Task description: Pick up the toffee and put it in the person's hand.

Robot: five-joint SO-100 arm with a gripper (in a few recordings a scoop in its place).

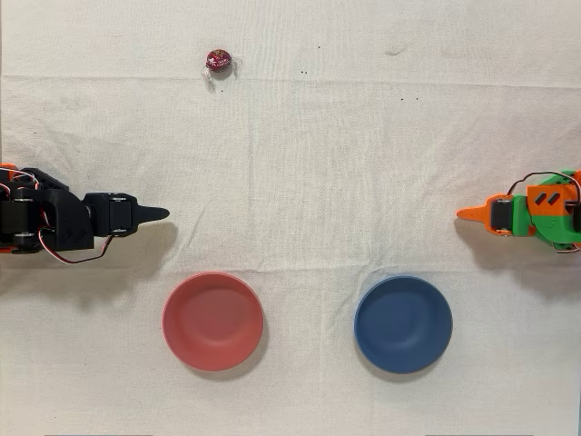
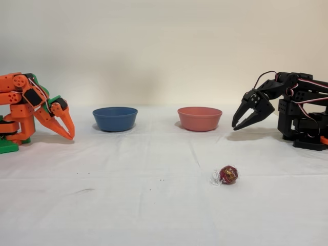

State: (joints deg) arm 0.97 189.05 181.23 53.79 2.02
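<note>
Claw [image 2: 239, 124] of the black arm [image 1: 54, 221] hangs just above the cloth at the right in the fixed view, its two fingers shut and gripping nothing. Bare white cloth [image 1: 309, 163] lies open all around it. Near it, toward the far wall, sits the red bowl [image 2: 199, 118], with the blue bowl [image 2: 115, 118] further left, both apart from the claw. Toffee [image 2: 228, 175] rests alone on the cloth on the near side, well apart from the claw and bowls, with nothing between. At the far left stands the idle orange arm [image 2: 31, 105].
</note>
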